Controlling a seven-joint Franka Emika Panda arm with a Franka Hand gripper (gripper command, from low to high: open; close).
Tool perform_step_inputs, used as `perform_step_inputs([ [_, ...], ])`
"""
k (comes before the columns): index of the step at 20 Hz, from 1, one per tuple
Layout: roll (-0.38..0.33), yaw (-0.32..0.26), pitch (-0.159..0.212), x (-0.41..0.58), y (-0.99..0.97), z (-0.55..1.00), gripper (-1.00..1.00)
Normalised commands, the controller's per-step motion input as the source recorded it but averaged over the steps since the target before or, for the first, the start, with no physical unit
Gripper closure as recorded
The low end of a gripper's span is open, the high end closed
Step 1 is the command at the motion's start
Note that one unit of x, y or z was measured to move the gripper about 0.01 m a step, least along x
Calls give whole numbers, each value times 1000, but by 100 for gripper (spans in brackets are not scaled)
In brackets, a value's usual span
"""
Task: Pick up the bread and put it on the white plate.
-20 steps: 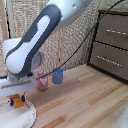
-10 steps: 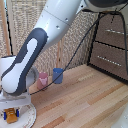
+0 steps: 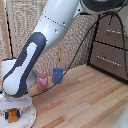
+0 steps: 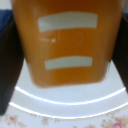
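While the claw was clamped on the toast over the plate, near its middle, early release hardly risked the toast landing on the counter.

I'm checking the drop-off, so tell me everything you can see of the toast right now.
The toast is a flat, orange-brown rectangular block with a smooth, plastic-looking face bearing two pale horizontal bars. In the wrist view it fills most of the frame, flanked by the dark fingers of the gripper, which appear to clamp it. The white plate with its floral rim lies directly beneath. In the exterior view only a small orange patch shows between the fingers, just above the plate. Whether it touches the plate cannot be told.
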Motion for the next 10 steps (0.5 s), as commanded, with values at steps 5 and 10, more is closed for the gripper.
perform_step_inputs([
  [5,-258,101,-112,20,-294,231,-100],
  [10,-241,66,-183,39,-452,254,-100],
])
